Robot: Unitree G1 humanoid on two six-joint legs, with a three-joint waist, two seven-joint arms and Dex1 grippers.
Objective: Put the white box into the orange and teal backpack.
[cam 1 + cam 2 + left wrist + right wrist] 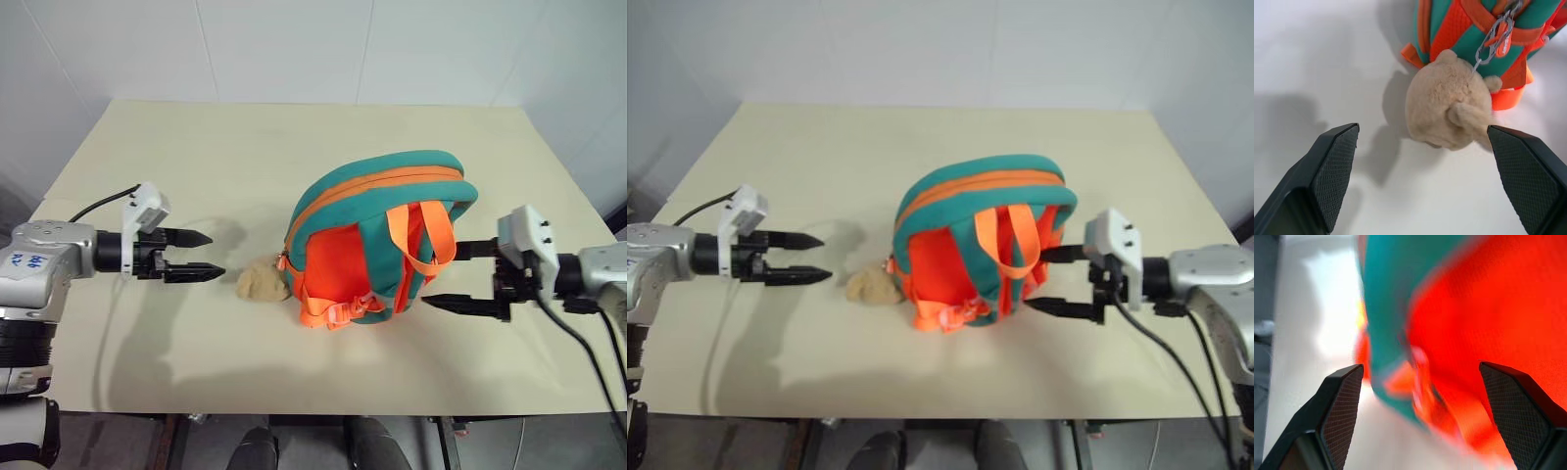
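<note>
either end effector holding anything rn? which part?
Nothing held. Left end effector is open beside the plush ball; right end effector is open beside the backpack, clear of it.

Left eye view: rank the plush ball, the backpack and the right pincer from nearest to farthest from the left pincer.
1. The plush ball, on the table just beyond the open left pincer, apart from it.
2. The backpack, mid-table, behind the ball.
3. The right pincer, open, at the backpack's far side.
</note>
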